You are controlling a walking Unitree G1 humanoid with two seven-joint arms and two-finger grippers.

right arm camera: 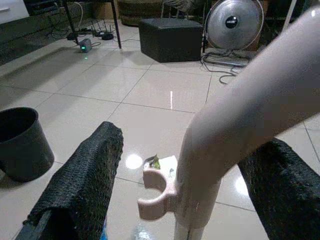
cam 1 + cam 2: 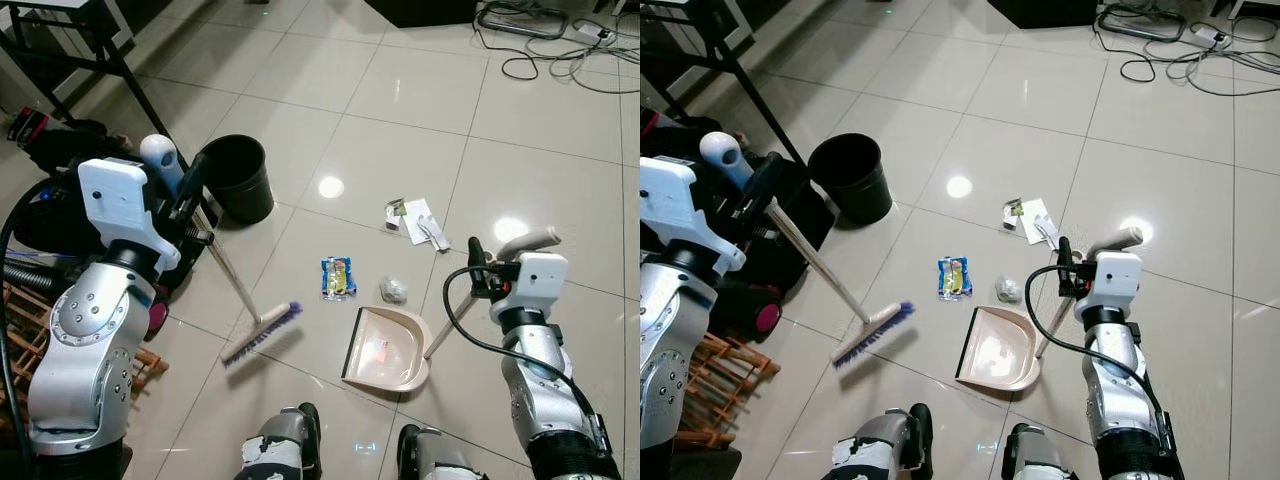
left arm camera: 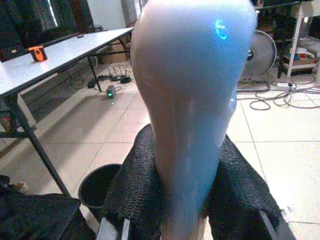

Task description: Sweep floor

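Left wrist view, left pincer (image 3: 186,200) clamping broom (image 3: 190,100)

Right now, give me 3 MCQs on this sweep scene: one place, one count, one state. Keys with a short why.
1. Where is the dustpan relative to the broom head?
A. On the robot's right of it
B. On the robot's left of it
C. Inside the bin

2. How many pieces of litter lie on the floor beyond the dustpan?
A. One
B. Four
C. Six

3. What is the left gripper doing?
A. Hanging idle
B. Shut on the broom handle
C. Holding the bin

Answers:
1. A: the pan lies toward the right arm, the broom head toward the left.
2. B: a blue wrapper, a crumpled ball, a white paper and a small green wrapper.
3. B: the left wrist view shows the black fingers clasping the handle.
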